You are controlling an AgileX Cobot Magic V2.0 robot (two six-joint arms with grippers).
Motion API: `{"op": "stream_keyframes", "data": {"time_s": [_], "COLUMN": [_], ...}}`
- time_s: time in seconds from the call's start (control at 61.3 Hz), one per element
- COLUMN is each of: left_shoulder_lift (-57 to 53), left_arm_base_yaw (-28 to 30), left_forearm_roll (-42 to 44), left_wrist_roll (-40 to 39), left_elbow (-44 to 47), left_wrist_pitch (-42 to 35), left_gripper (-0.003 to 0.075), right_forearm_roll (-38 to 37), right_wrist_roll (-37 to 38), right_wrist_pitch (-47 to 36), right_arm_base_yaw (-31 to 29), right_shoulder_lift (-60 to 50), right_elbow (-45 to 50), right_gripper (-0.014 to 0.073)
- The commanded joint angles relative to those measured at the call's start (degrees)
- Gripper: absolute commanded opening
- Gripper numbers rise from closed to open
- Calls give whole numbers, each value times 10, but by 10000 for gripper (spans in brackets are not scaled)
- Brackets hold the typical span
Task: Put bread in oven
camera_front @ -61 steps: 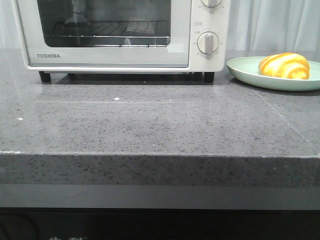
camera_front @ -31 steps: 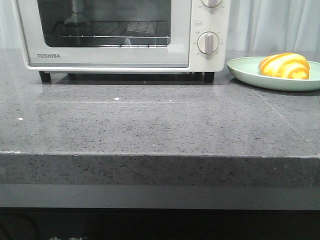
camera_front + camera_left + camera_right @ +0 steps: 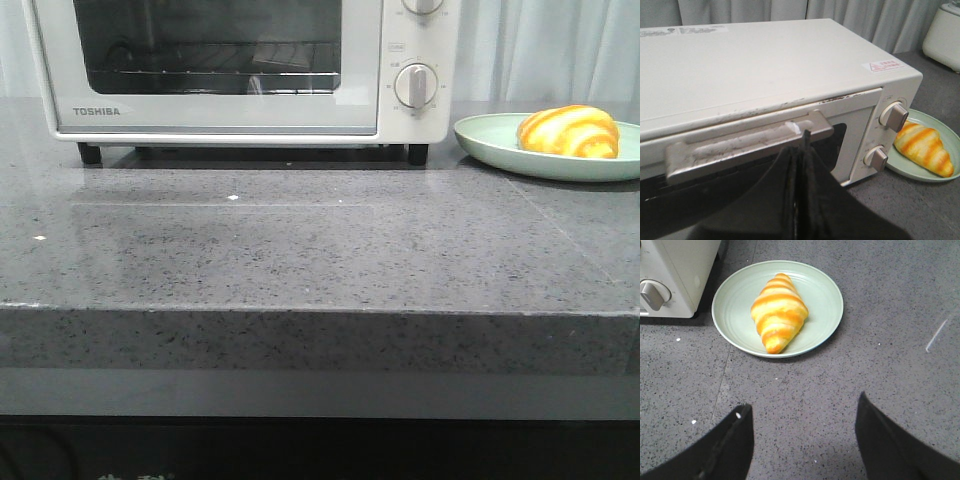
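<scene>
Little has shifted on the counter since 1 second ago: only the reflection in the glass door of the oven [image 3: 240, 68] has changed, while the bread [image 3: 568, 132] sits exactly where it was on the pale green plate [image 3: 490, 145], just to the right of the oven.

Seen from the left wrist, the left gripper [image 3: 799, 186] has its 2 dark fingers pressed together with nothing between them, their tips just in front of the oven's long, scuffed door handle [image 3: 747, 145]; whether they touch it cannot be told. That door is shut, with the wire rack [image 3: 215, 72] visible behind the glass. 2 round knobs [image 3: 894, 116] stand on the oven's right panel, beside the plate.

From the right wrist, the right gripper [image 3: 802, 435] hovers above the speckled grey stone countertop [image 3: 805, 390] with its fingers wide apart and empty, the plate well ahead of them. Glossy and croissant-shaped, the golden-yellow bread carries orange-brown stripes and lies across the middle of the shallow, smooth plate. A white appliance [image 3: 944, 34] stands at the far edge of the counter, before pale curtains [image 3: 545, 45].
</scene>
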Motion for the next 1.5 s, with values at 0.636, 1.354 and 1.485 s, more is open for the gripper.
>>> {"op": "stream_keyframes", "data": {"time_s": [0.636,1.354,1.485], "left_shoulder_lift": [129,82,59], "left_arm_base_yaw": [-6,-6,-6], "left_forearm_roll": [-6,-6,-8], "left_wrist_roll": [-1,-1,-1], "left_elbow": [-74,-74,-74], "left_wrist_pitch": [-161,104,163], "left_gripper": [-20,-20,-20], "right_forearm_roll": [3,3,3], "right_wrist_roll": [-5,-5,-5], "right_wrist_pitch": [-35,-35,-35], "right_arm_base_yaw": [-2,-2,-2], "right_shoulder_lift": [0,0,0], "right_elbow": [-19,-19,-19], "right_gripper": [468,468,468]}}
